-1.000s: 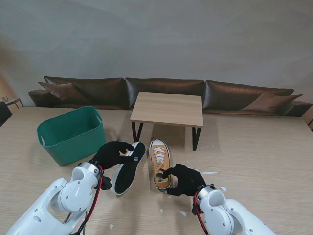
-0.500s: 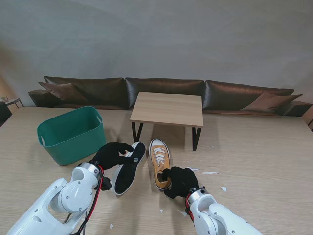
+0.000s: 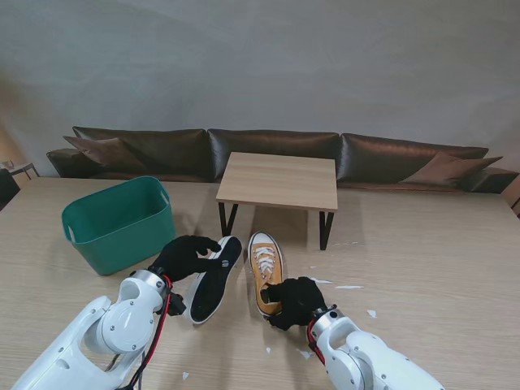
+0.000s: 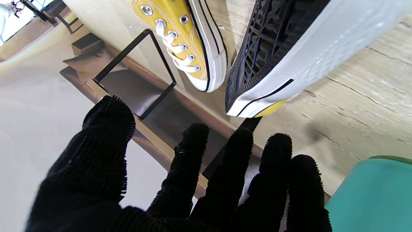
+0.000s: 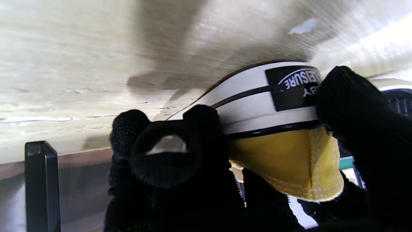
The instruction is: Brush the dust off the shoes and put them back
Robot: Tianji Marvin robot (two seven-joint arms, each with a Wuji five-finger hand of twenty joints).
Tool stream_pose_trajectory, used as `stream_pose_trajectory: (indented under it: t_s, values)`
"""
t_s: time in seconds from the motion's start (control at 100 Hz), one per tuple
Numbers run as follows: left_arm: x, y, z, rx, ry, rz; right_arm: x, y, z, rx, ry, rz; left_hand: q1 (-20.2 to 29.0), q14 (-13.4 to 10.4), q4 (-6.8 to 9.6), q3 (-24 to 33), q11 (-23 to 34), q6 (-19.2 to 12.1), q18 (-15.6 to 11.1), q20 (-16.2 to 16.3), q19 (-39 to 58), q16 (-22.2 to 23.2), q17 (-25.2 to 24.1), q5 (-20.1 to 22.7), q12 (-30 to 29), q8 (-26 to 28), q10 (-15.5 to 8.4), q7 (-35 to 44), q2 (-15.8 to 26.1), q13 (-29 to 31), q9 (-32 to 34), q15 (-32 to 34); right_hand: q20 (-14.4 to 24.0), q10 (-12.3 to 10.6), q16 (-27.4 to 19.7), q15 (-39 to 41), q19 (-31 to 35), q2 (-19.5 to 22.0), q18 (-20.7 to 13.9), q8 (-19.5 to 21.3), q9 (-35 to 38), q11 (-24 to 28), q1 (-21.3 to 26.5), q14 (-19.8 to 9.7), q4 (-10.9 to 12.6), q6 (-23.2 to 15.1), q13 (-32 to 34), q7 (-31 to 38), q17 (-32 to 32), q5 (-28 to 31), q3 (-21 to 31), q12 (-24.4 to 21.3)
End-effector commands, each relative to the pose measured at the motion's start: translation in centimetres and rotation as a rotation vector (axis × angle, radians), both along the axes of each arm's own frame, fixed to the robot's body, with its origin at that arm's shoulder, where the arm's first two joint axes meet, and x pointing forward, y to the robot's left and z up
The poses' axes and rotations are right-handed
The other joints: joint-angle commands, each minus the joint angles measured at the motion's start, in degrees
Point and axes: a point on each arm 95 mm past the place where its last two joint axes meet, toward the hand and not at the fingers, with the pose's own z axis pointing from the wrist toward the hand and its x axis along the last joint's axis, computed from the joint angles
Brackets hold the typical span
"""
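Right hand (image 3: 294,301) grips upright shoe (image 3: 265,266) at heel.
It has closed on the heel; left hand (image 3: 184,255) open beside tipped shoe (image 3: 213,279).

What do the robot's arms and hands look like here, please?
Both arms are glossy white, rounded shells with silver wrist rings. Red and black cables run along the left wrist, and red ones show at the right wrist. The left hand and right hand wear black gloves, whose fingers are covered in short bristly nubs.
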Motion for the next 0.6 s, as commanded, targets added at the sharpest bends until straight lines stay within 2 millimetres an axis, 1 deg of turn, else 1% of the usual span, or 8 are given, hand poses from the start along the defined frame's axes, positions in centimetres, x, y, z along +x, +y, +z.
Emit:
stream_pose_trajectory:
  t_s: [0.0,0.06,0.15,0.18,0.24,0.35,0.41,0.59]
  values:
    - [0.0,-0.3,-0.2,-0.005,0.011,-0.012,-1.4,-0.2,-1.2,0.002,0.042,0.002,1.1,0.66,1.84,-1.07,0.3,0.47,-1.46,0.75,-0.18,0.74,-1.33,1.53,0.9,0.51,0.66,0.37,2.24,-1.65,-0.14,1.11,2.5,-10.57,2.07,2.51,3.15,9.5,-1.5,7.84,5.34,-0.26,3.08,-2.87,3.03,11.46,0.7,12.01,10.89,14.57,5.45,1.74]
    - [0.1,-0.3,-0.2,-0.006,0.008,-0.015,-1.5,-0.4,-0.9,0.044,0.051,-0.001,1.2,0.68,1.86,-1.02,0.24,0.57,-1.44,0.74,-0.27,0.73,-1.48,1.71,0.91,0.57,0.78,0.45,2.33,-1.79,-0.18,1.08,3.05,-10.11,3.49,3.83,3.36,9.33,-1.72,8.89,6.42,-0.97,3.56,-2.74,2.94,12.75,0.74,11.5,12.93,15.58,6.41,1.88]
    - [0.1,-0.3,-0.1,0.002,0.007,-0.019,-1.8,-0.6,-0.5,0.118,0.071,-0.022,1.11,0.68,1.86,-1.04,0.21,0.78,-1.36,0.69,-0.44,0.68,-1.64,2.0,0.92,0.66,0.85,0.58,2.68,-1.94,-0.11,0.99,4.11,-9.71,5.57,6.52,4.2,7.56,-1.85,9.47,8.14,-1.78,4.38,-2.83,2.94,14.72,0.67,10.93,16.04,17.14,8.32,1.96]
    - [0.1,-0.2,-0.1,0.007,0.006,-0.021,-1.9,-0.6,-0.3,0.149,0.086,-0.034,1.17,0.81,1.87,-1.02,0.17,0.71,-1.36,0.64,-0.58,0.66,-1.79,2.06,0.92,0.69,0.97,0.61,2.68,-2.02,-0.14,0.93,4.68,-9.27,6.37,7.3,4.2,6.71,-1.46,9.62,8.59,-2.1,4.81,-2.16,2.78,15.6,0.6,10.59,16.6,17.57,9.01,2.15]
    - [0.2,-0.2,-0.1,0.017,-0.001,-0.025,-2.0,-0.7,0.0,0.197,0.112,-0.054,1.27,0.64,1.89,-0.95,0.14,0.97,-1.38,0.45,-1.05,0.61,-2.1,2.18,0.92,0.73,0.94,0.65,2.8,-2.12,-0.13,0.85,5.62,-8.84,7.43,8.46,4.46,5.7,-1.14,9.93,9.23,-2.4,5.25,-2.47,2.82,16.6,0.61,10.26,17.73,18.3,9.81,2.52]
    - [0.3,-0.3,0.1,0.027,-0.019,-0.037,-2.3,-1.0,0.6,0.291,0.174,-0.091,1.69,0.66,1.95,-0.62,-0.01,1.12,-1.3,-0.22,-2.51,0.39,-2.54,2.11,0.88,0.75,1.11,0.57,3.03,-2.57,-0.29,0.38,7.17,-7.9,8.85,10.15,4.76,4.17,-0.09,10.68,10.19,-2.81,6.01,-1.77,2.96,18.05,0.56,9.63,18.95,19.3,10.92,3.24]
    - [0.4,-0.4,0.2,0.039,-0.029,-0.045,-2.5,-1.1,1.0,0.344,0.209,-0.113,1.77,0.55,1.95,-0.47,-0.05,1.0,-1.23,-0.45,-3.02,0.23,-2.58,1.78,0.85,0.7,0.78,0.39,2.91,-2.78,-0.3,0.08,7.88,-7.41,9.34,10.77,4.9,3.67,0.6,11.13,10.66,-2.99,6.33,-1.59,3.04,18.53,0.58,9.35,19.41,19.8,11.38,3.58]
    - [0.5,-0.7,0.6,0.082,-0.063,-0.084,-2.7,-1.5,2.7,0.485,0.28,-0.168,2.16,0.05,1.98,0.58,-0.37,0.02,-1.38,-1.05,-4.51,-0.31,-2.81,1.1,0.69,0.58,0.28,0.06,2.39,-3.31,-1.04,-0.92,9.14,-6.01,10.12,12.19,5.62,2.61,2.14,12.15,11.31,-3.18,7.24,-0.73,3.34,19.96,0.53,8.49,19.88,20.62,11.83,4.32]
